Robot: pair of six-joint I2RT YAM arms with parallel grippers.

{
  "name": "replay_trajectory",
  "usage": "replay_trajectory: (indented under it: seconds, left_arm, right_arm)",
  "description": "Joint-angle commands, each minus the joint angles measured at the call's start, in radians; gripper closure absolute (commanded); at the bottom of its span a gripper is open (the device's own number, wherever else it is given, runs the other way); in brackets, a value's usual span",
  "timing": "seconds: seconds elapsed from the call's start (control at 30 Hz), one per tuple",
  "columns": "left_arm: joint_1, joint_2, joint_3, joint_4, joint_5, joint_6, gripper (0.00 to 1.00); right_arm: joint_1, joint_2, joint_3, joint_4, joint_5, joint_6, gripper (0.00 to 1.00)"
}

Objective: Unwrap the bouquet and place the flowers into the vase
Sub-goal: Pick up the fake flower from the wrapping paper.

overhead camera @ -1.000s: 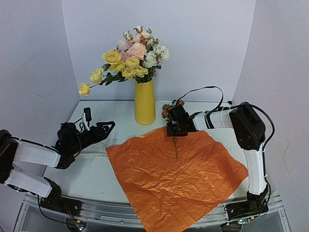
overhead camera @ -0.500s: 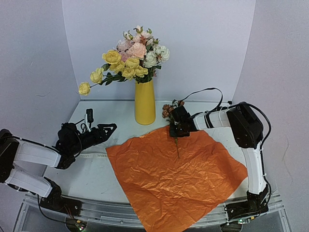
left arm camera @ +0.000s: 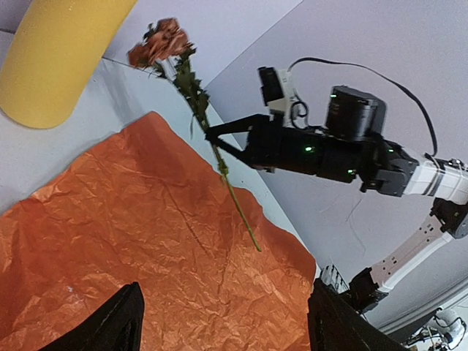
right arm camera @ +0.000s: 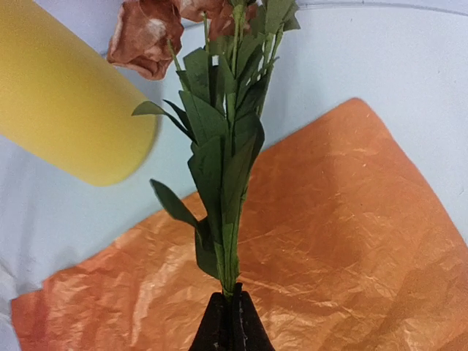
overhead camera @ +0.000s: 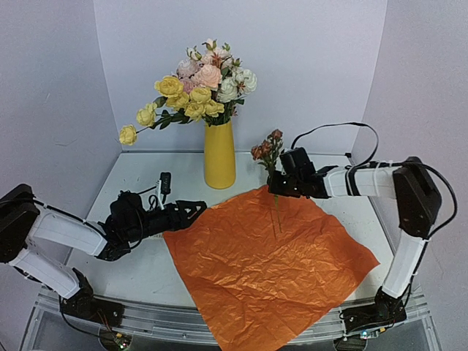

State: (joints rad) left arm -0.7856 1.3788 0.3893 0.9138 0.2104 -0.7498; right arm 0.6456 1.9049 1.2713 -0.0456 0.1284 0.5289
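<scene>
The bouquet's orange paper lies unfolded flat on the table. My right gripper is shut on a thin green leafy stem, holding it upright above the paper's far edge. The stem's rust-brown blooms stand just right of the yellow vase. In the right wrist view the pinched stem rises from the shut gripper, with the vase at left. Yellow, white and pink flowers fill the vase. My left gripper is open at the paper's left edge, holding nothing.
White walls close in the back and both sides. The left wrist view shows the right arm holding the stem over the paper. A yellow bloom droops far left of the vase.
My right gripper has shut on the stem and lifted it off the paper, now upright. The left arm has moved right to the paper's left edge.
</scene>
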Motion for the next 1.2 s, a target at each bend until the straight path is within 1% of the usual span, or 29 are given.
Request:
replay_trajectory:
  seconds: [0.0, 0.03, 0.1, 0.23, 0.27, 0.3, 0.47, 0.63, 0.77, 1.0, 1.17]
  left_arm:
    - [-0.088, 0.065, 0.092, 0.009, -0.121, 0.022, 0.21]
    - [-0.101, 0.069, 0.099, 0.008, -0.124, 0.023, 0.21]
    - [-0.154, 0.118, 0.157, 0.009, -0.119, 0.023, 0.21]
    - [-0.223, 0.22, 0.282, 0.009, -0.093, 0.024, 0.2]
    - [-0.232, 0.229, 0.301, 0.008, -0.09, 0.025, 0.2]
    - [-0.247, 0.27, 0.342, 0.008, -0.072, 0.027, 0.21]
    - [-0.266, 0.39, 0.484, 0.009, 0.001, 0.019, 0.24]
    - [-0.274, 0.478, 0.571, 0.008, 0.048, 0.002, 0.27]
    - [-0.282, 0.516, 0.603, 0.007, 0.059, 0.002, 0.27]
    - [-0.29, 0.546, 0.63, 0.007, 0.083, -0.009, 0.26]
    - [-0.29, 0.561, 0.652, 0.006, 0.105, -0.008, 0.26]
  right_arm:
    - [0.001, -0.227, -0.165, 0.221, -0.035, 0.138, 1.0]
    - [0.001, -0.239, -0.189, 0.235, -0.047, 0.145, 1.0]
    - [0.002, -0.341, -0.295, 0.349, -0.1, 0.196, 1.0]
    - [0.005, -0.461, -0.444, 0.521, -0.143, 0.278, 1.0]
    - [0.006, -0.478, -0.454, 0.533, -0.146, 0.283, 1.0]
    - [0.008, -0.511, -0.497, 0.582, -0.152, 0.31, 1.0]
    - [0.021, -0.617, -0.582, 0.682, -0.184, 0.344, 1.0]
    - [0.039, -0.678, -0.621, 0.717, -0.203, 0.366, 1.0]
    - [0.05, -0.679, -0.615, 0.716, -0.23, 0.376, 1.0]
    - [0.072, -0.68, -0.624, 0.749, -0.242, 0.396, 1.0]
    - [0.091, -0.698, -0.648, 0.764, -0.218, 0.409, 1.0]
